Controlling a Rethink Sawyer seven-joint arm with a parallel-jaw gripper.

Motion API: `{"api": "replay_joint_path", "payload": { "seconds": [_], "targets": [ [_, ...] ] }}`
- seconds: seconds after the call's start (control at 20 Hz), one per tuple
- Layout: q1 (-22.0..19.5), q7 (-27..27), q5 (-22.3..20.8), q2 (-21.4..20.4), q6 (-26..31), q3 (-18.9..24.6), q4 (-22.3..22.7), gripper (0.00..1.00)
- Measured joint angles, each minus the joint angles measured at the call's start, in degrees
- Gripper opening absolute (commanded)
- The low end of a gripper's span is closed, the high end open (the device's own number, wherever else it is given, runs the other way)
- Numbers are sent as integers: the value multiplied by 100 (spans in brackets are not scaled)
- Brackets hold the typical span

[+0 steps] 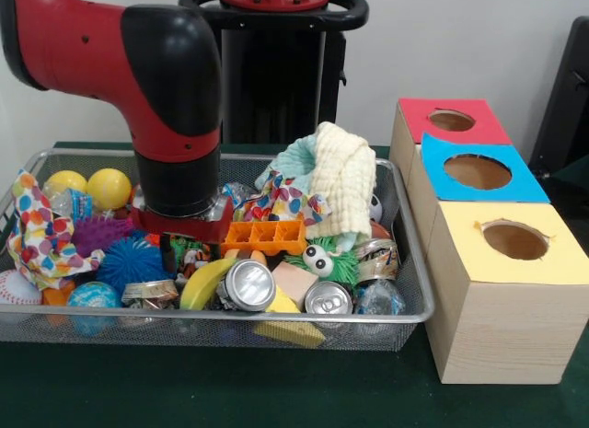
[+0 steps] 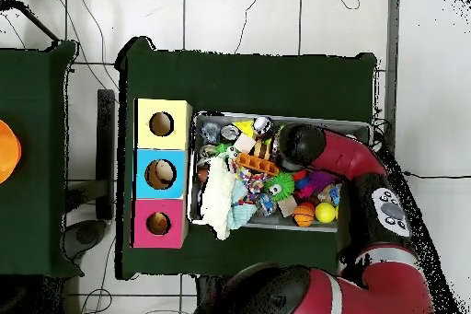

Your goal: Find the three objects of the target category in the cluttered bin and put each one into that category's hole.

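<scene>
A wire mesh bin (image 1: 276, 315) is piled with clutter. Two silver cans (image 1: 247, 284) (image 1: 328, 299) lie at its front beside a yellow banana (image 1: 204, 283). Two yellow balls (image 1: 109, 188) sit at the back left, with a blue spiky ball (image 1: 132, 262) and a purple one (image 1: 92, 233) in front of them. An orange tray (image 1: 263, 236) lies in the middle and a cream cloth (image 1: 345, 175) at the back right. My gripper (image 1: 175, 248) is lowered into the clutter left of the orange tray, mostly hidden by the wrist. Three boxes stand beside the bin, with a red hole (image 1: 451, 121), a blue hole (image 1: 477, 171) and a yellow hole (image 1: 514, 239).
A dotted cloth (image 1: 37, 230) drapes over the bin's left end beside a baseball (image 1: 17, 287). A green furry toy with eyes (image 1: 322, 258) and a yellow sponge (image 1: 290, 331) lie near the front. In the overhead view the arm (image 2: 317, 149) covers part of the bin (image 2: 193, 168).
</scene>
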Motion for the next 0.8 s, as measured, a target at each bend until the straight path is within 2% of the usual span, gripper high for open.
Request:
{"api": "replay_joint_path", "payload": {
  "seconds": [0.8],
  "targets": [
    [261, 4, 242, -47, -266, -241, 246, 100]
  ]
}}
